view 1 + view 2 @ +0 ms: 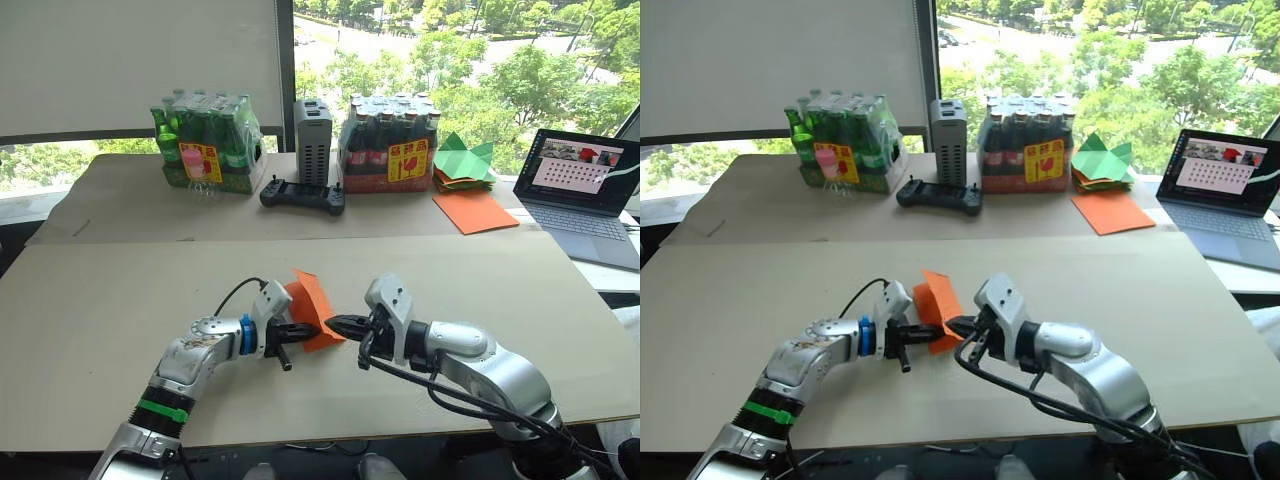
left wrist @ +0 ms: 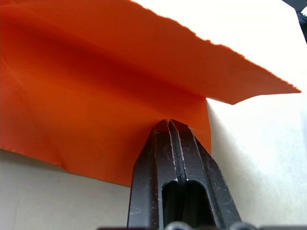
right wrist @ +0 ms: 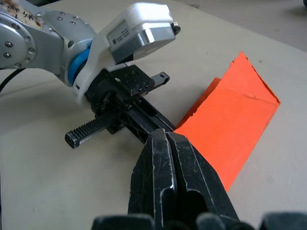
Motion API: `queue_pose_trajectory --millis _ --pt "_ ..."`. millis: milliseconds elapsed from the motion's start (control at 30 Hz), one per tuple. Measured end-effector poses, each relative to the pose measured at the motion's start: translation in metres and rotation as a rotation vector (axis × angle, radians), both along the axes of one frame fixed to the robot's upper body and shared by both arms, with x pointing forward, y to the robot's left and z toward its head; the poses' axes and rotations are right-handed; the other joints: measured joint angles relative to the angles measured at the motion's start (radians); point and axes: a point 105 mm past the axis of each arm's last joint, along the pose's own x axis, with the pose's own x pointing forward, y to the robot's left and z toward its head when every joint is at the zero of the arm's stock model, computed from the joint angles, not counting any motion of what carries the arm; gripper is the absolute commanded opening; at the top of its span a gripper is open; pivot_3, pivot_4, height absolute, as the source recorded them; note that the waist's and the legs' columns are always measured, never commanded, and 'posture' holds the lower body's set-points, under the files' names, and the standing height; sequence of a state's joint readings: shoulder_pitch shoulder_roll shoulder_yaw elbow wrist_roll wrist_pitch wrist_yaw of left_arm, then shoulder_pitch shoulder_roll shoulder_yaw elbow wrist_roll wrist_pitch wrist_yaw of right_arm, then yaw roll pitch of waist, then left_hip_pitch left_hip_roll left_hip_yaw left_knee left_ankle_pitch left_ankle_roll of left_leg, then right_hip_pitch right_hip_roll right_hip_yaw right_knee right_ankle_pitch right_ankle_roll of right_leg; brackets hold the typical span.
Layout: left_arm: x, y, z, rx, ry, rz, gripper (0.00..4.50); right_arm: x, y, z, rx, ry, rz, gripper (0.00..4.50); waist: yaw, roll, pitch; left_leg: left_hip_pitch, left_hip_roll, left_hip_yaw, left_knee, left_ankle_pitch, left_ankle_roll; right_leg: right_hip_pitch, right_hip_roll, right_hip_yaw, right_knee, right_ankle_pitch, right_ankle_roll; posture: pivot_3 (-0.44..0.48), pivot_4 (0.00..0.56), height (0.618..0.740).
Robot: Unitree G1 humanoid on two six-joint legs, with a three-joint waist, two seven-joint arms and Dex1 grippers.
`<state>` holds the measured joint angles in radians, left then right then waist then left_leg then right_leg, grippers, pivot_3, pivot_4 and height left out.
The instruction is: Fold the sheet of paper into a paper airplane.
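The sheet of paper point(image 1: 312, 298) is bright orange, creased and partly folded, and lies on the table just in front of me. My left gripper point(image 1: 311, 328) is shut, on top of its lower edge; in the left wrist view the fingers point(image 2: 163, 143) press down on the paper point(image 2: 96, 91). My right gripper point(image 1: 332, 322) comes in from the right, shut, with its tips above the same lower corner. In the right wrist view its closed fingers point(image 3: 160, 158) are over the paper point(image 3: 235, 115) near the left gripper, and no paper shows between them.
The cardboard-covered table point(image 1: 100, 300) spreads around both arms. At the back stand a pack of green bottles point(image 1: 205, 145), a grey box point(image 1: 312, 128), a black controller point(image 1: 302, 193) and a pack of dark bottles point(image 1: 390, 145). Green paper shapes point(image 1: 462, 158), a bigger orange sheet point(image 1: 475, 210) and a laptop point(image 1: 585, 185) lie back right.
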<state>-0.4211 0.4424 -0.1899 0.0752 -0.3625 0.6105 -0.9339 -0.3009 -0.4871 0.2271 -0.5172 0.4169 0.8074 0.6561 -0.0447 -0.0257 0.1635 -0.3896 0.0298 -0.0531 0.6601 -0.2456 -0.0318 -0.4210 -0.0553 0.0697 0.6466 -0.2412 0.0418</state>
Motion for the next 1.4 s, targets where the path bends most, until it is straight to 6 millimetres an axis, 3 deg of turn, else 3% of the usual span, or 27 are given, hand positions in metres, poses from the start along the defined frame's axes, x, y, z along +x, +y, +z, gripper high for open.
queue_pose_trajectory --millis 267,433,933,1400 --pt "0.0 -0.001 0.0 0.002 -0.003 0.0 0.0 -0.011 0.01 -0.01 -0.003 0.044 0.057 0.02 0.0 0.0 0.0 0.0 0.0 0.0 0.0 0.0 0.0 0.0 0.0 0.0 0.0 0.0 0.0 0.0 0.15 0.74" --pt "0.001 -0.002 0.001 -0.001 -0.005 -0.002 0.0 -0.009 0.011 -0.023 -0.021 0.084 0.035 0.02 0.001 0.0 0.0 0.0 0.0 0.0 0.0 0.0 0.0 0.0 0.0 0.0 0.0 0.0 0.0 0.0 0.15 0.74" --pt "0.001 -0.003 0.001 -0.005 -0.002 0.0 0.0 -0.004 0.024 -0.028 -0.003 0.075 -0.012 0.02 0.001 0.0 0.0 0.0 0.0 0.0 0.0 0.0 0.0 0.0 0.0 0.0 0.0 0.0 0.0 0.0 0.15 0.74" --pt "0.001 -0.004 0.001 -0.007 -0.002 0.0 0.0 0.003 0.013 -0.034 -0.097 0.013 -0.074 0.02 0.001 0.0 0.0 0.0 0.0 0.0 0.0 0.0 0.0 0.0 0.0 0.0 0.001 0.0 0.0 0.0 0.15 0.74"
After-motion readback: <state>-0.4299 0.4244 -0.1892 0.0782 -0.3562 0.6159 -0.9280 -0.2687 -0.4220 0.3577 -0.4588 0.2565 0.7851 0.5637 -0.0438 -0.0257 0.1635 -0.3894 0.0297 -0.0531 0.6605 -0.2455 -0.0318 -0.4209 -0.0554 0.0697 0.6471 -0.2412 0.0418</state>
